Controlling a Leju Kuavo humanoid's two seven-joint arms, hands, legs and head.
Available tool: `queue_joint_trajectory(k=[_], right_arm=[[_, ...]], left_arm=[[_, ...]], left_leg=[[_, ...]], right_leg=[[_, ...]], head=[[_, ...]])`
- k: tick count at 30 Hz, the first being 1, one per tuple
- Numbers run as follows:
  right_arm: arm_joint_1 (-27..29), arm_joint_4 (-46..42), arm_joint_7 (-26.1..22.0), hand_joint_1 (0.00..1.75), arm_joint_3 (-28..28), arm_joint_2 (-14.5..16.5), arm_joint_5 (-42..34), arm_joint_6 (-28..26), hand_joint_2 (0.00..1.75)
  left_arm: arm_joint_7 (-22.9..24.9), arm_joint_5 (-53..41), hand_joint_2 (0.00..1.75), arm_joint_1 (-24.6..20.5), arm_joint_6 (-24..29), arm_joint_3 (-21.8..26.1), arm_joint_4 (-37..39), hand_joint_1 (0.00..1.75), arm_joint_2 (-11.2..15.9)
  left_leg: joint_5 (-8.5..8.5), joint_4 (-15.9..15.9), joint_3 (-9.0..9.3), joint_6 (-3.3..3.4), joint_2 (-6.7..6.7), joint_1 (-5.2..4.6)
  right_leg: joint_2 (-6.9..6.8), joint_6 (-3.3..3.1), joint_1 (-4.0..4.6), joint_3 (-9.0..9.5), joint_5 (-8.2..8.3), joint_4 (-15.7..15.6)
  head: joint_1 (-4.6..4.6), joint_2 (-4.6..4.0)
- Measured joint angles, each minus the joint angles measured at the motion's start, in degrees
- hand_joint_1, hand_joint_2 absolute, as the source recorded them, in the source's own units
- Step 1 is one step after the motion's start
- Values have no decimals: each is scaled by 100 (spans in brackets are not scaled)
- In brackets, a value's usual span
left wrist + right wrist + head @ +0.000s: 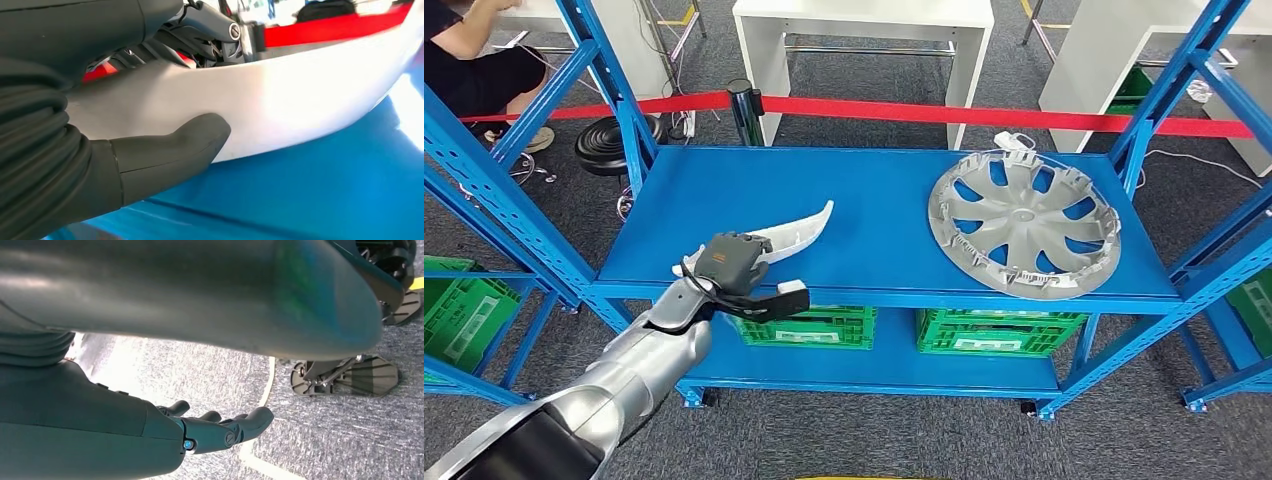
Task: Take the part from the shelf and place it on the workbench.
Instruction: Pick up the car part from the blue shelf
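Looking at your feeds, your left robot hand (736, 268) has its thumb and fingers wrapped on the white curved part (802, 226) at the blue shelf's (874, 230) front-left edge, silver wheel cover (1024, 222) well apart, while your right robot hand (220, 429) hangs empty, fingers loosely apart.

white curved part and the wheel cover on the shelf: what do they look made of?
White curved part: probably moulded plastic, smooth and semi-gloss; the left wrist view shows a soft sheen and a thin rounded edge.
Wheel cover: likely silver-painted plastic rather than metal, matte satin; thin spokes and small clip tabs round the rim suggest a snap-on shell. Neither is certain from looks alone.
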Motion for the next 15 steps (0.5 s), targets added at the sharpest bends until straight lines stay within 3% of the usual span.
queue_joint_trajectory(k=[4,6,11,15], right_arm=[[18,0,-53,0,-107,0,-117,-78,0],[31,-1,-83,0,-169,0,-164,-111,0],[89,-1,-96,0,-284,-1,-190,-116,0],[106,-1,-89,0,-345,-1,-227,-122,0]], left_arm=[[-1465,1415,175,12,-641,912,-340,175,-164],[-1826,1747,175,69,-937,1216,-792,175,-196],[-1617,2143,175,427,-1339,1385,-2585,175,60],[-1813,2591,175,799,-1512,1472,-3652,175,313]], left_leg=[[0,1,-1,0,-5,-1],[-1,1,-1,1,-2,-3],[-3,-1,-1,2,3,-3],[-4,-5,0,0,3,-3]], right_leg=[[-5,0,-1,1,0,0],[-2,1,-2,1,1,0],[3,1,-1,-2,0,0],[2,1,-6,-1,-1,-1]], head=[[1,0],[1,0],[1,0],[1,0]])
